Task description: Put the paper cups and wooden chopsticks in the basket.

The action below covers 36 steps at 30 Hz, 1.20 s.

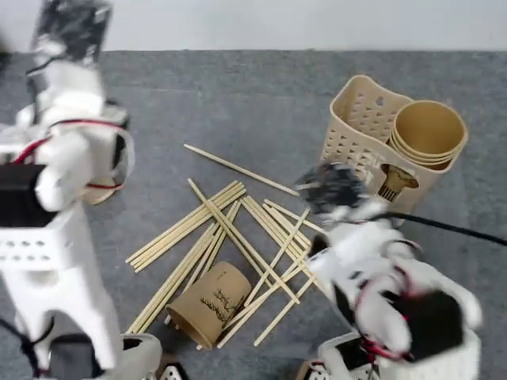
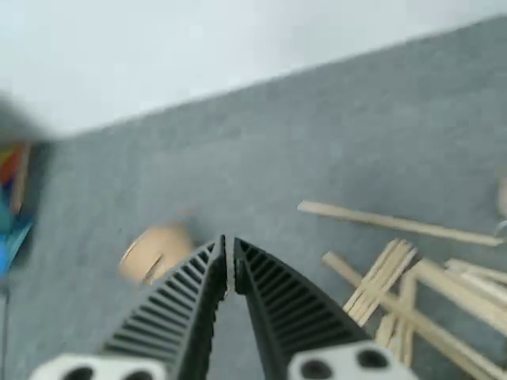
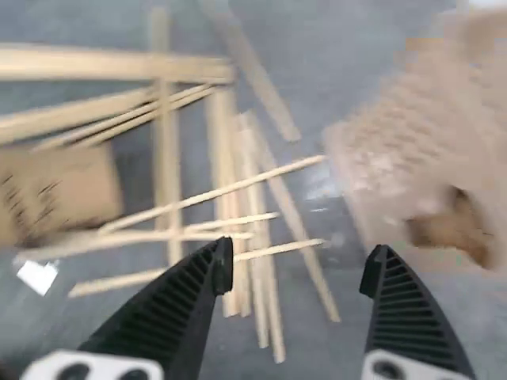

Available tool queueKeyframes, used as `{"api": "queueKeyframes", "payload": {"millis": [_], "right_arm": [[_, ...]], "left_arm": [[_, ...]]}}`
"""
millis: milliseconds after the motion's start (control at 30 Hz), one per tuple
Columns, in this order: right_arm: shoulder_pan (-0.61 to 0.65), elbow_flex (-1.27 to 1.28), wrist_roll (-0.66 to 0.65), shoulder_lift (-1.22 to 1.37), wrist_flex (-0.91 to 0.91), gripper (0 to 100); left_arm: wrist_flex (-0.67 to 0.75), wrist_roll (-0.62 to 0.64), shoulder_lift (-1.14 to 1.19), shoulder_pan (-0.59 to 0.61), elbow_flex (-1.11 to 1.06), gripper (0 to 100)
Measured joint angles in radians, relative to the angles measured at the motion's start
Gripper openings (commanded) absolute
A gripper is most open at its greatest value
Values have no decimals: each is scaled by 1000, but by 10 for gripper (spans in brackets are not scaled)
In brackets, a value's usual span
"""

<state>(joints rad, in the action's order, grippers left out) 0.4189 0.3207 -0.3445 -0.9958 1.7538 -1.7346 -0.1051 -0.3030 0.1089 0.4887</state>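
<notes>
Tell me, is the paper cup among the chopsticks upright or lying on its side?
Lying on its side. The cup shows its printed side wall to the high view, down among the chopsticks.

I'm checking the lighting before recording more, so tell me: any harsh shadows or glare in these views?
High view: even light, only faint shadows beside the chopsticks and the lying paper cup, no glare. Left wrist view: the left gripper throws no hard shadow on the mat. Right wrist view: small pale glints on the mat near the basket.

No legible print, even on the paper cup [image 1: 207, 305].
</notes>
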Motion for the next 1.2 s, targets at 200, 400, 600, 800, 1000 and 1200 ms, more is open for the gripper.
{"api": "queueKeyframes", "payload": {"millis": [200,400,600,800,1000,1200], "right_arm": [[269,110,-2,20,0,277],[505,193,57,32,-8,280],[684,307,120,37,-121,280],[812,394,123,38,-265,281],[868,416,152,124,-384,281],[948,416,219,315,-468,281]], "left_arm": [[0,-32,-81,178,-204,13],[17,-32,-97,319,-322,13],[57,-32,-98,354,-368,13],[66,-32,-98,376,-381,13],[66,-32,-98,420,-407,13],[115,-32,-100,419,-485,13]]}}
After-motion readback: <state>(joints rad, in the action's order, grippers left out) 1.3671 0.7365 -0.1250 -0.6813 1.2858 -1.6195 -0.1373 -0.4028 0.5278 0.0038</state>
